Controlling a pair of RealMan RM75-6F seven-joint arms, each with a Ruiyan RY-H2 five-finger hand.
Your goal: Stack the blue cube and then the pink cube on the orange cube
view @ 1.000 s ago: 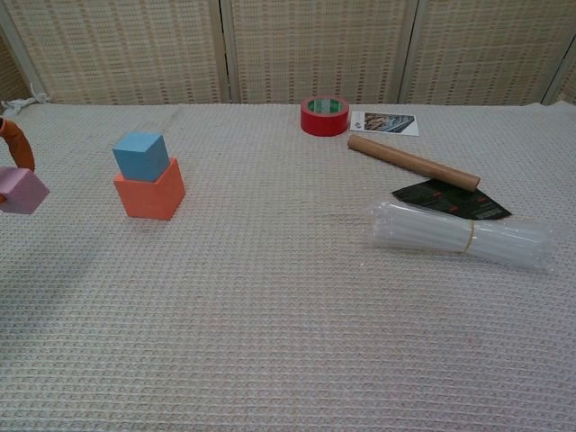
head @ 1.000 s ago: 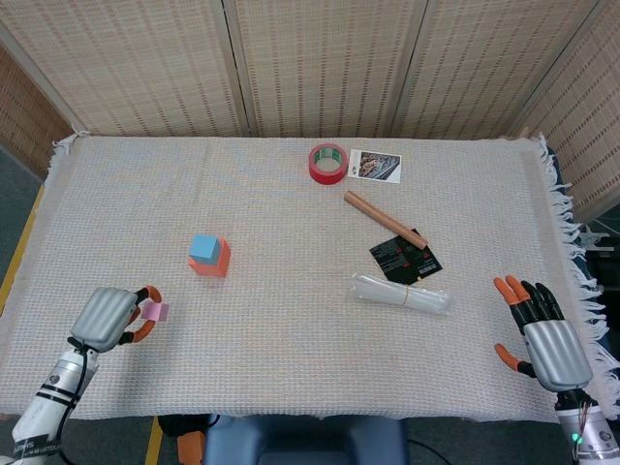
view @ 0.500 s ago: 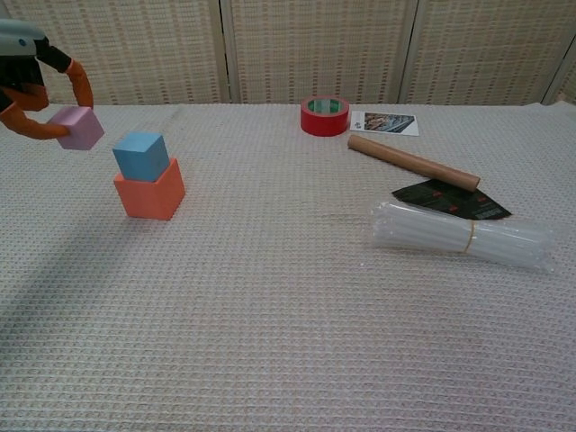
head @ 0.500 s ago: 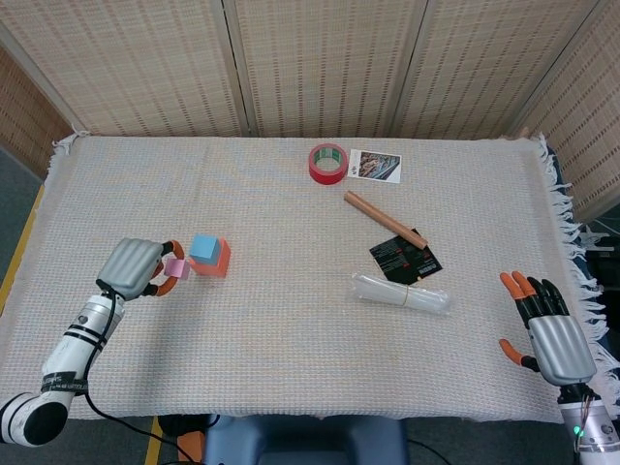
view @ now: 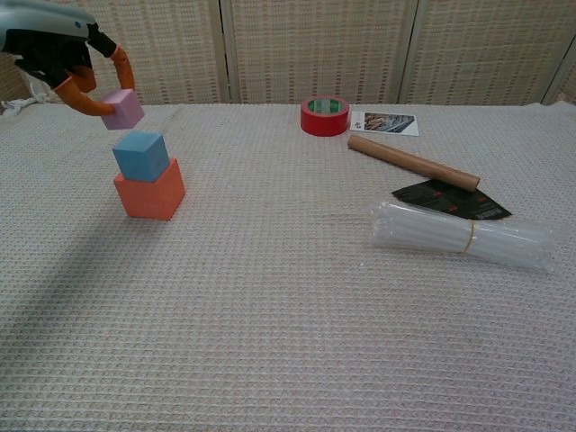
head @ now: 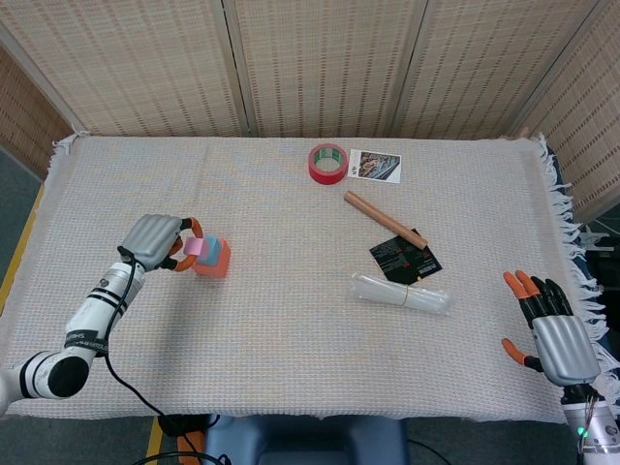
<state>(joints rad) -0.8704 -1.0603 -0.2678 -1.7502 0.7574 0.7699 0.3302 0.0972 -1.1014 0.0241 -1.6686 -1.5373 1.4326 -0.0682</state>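
Observation:
An orange cube (view: 149,191) (head: 215,260) sits on the cloth at the left, and a blue cube (view: 140,155) rests on top of it, turned a little. My left hand (head: 157,240) (view: 56,54) pinches a pink cube (view: 121,109) (head: 195,247) between its orange fingertips. The pink cube hangs in the air just above and slightly left of the blue cube, not touching it. In the head view the pink cube hides part of the blue one. My right hand (head: 553,332) hovers at the table's near right edge, fingers spread, holding nothing.
A red tape roll (head: 328,163) and a printed card (head: 376,166) lie at the back. A brown tube (head: 385,219), a black packet (head: 406,260) and a clear plastic bundle (head: 401,293) occupy the right middle of the woven cloth (head: 291,349).
My left hand has carried the pink cube up from the near left edge and rightward, until it hangs over the blue cube. My right hand shifted slightly to the right.

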